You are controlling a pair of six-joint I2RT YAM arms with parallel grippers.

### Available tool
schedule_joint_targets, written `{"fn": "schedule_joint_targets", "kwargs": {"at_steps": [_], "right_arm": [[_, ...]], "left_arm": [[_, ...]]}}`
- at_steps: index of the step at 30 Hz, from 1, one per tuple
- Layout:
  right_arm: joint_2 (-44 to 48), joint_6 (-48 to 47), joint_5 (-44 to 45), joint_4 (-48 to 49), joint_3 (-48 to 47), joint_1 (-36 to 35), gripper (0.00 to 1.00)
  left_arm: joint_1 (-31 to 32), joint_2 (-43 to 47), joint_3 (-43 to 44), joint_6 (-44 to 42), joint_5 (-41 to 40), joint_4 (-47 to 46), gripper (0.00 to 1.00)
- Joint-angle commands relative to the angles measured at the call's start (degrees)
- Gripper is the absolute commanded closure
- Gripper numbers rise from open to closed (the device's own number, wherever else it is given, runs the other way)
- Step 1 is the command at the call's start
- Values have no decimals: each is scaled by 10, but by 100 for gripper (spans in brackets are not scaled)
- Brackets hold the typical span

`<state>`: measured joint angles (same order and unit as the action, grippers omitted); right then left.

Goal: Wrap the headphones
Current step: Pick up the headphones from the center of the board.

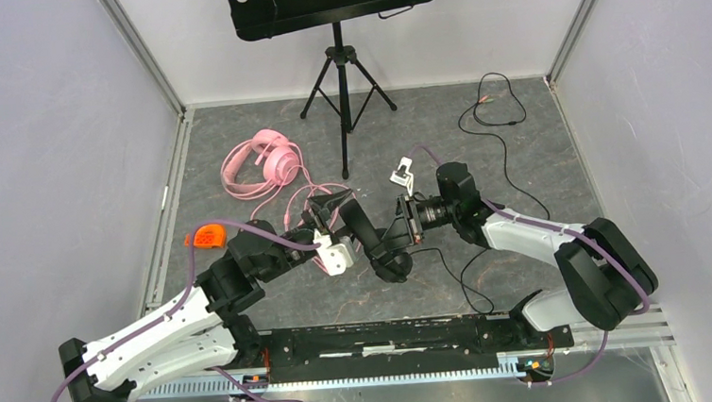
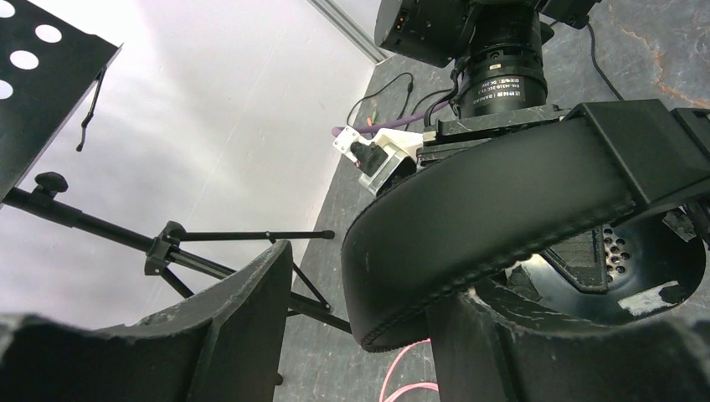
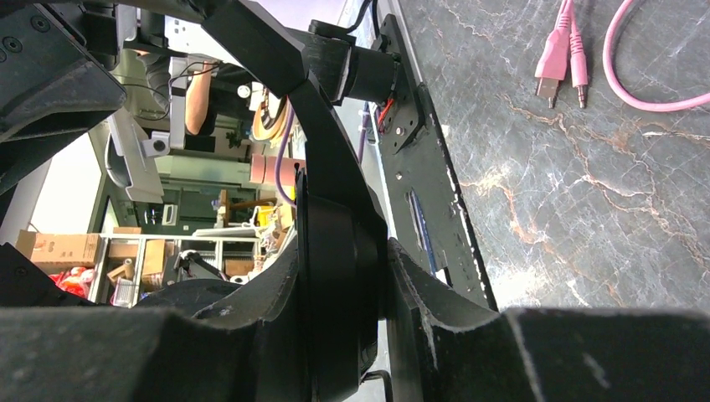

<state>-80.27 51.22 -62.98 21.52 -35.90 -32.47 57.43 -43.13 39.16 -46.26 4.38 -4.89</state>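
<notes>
The black headphones [image 1: 386,246] are up off the tabletop [image 1: 422,121], dead centre in the top view, hanging between the two arms. The right gripper [image 1: 403,224] has them: its jaws are closed tight on a thick black part of the set [image 3: 335,276], with both fingers pressed against it in the wrist view. The left gripper [image 1: 337,212] is around the padded headband [image 2: 486,218], but its jaws aren't clamped. The band sits close against one finger [image 2: 519,343] and there's a clear gap to the other [image 2: 243,318] (so I'd call that open). One ear cup [image 2: 628,260] shows past the band, perforated on the inside.

The thin black cable [image 1: 492,106] trails off toward the far right corner. The pink headphones [image 1: 269,160] lie flat on the tabletop, far left of the arms. Their pink cable [image 1: 309,190] loops toward the middle and its plugs [image 3: 557,59] rest on the marbled surface. A black tripod music stand [image 1: 334,4] stands at the back wall.
</notes>
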Motion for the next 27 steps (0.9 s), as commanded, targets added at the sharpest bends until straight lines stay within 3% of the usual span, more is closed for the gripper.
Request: {"fn": "schedule_joint_targets", "kwargs": {"at_steps": [1, 7, 12, 17, 20, 23, 27], "right_arm": [[17, 6, -19, 34, -16, -4, 100], [22, 53, -32, 101, 3, -6, 100], [28, 60, -33, 112, 8, -8, 100], [27, 60, -29, 112, 10, -11, 100], [29, 62, -26, 115, 10, -15, 100], [28, 60, -25, 115, 11, -19, 100], [24, 57, -25, 115, 14, -19, 98]], "left_arm": [[2, 7, 2, -8, -9, -32, 35], [2, 18, -10, 1, -17, -24, 27], [2, 27, -8, -2, -18, -15, 30], [2, 19, 0, 8, -3, -13, 47], [2, 8, 0, 7, -5, -16, 43], [2, 2, 2, 4, -4, -20, 46], [2, 9, 7, 13, 0, -20, 63]]}}
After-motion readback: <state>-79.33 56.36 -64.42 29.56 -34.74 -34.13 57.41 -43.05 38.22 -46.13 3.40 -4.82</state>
